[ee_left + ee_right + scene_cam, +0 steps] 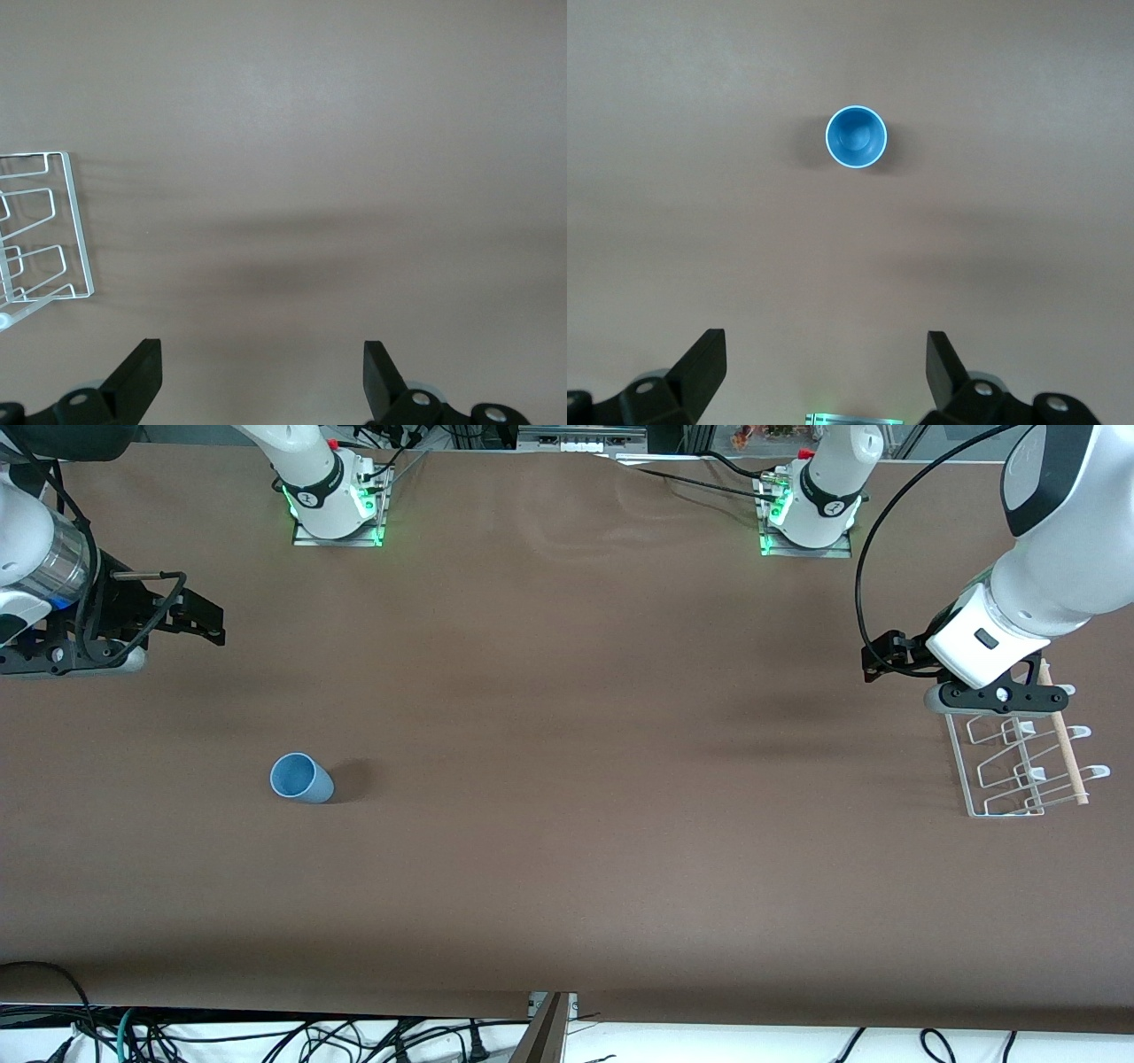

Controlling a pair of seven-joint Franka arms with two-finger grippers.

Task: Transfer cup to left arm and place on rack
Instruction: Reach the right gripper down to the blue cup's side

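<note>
The light-blue cup [299, 779] stands upright, mouth up, on the brown table toward the right arm's end; the right wrist view shows it [856, 136] from above. My right gripper [208, 622] hangs open and empty over bare table, well apart from the cup; its fingers [704, 354] are spread wide. The white wire rack [1019, 766] with its wooden rod [1063, 735] sits at the left arm's end and shows in the left wrist view [44, 230]. My left gripper [877, 660] is open and empty over the table beside the rack, fingers [142, 367] wide apart.
The two arm bases [335, 509] [808, 518] with green lights stand along the table's edge farthest from the front camera. Black cables [873, 558] hang by the left arm. Loose cables [177, 1036] lie below the table's near edge.
</note>
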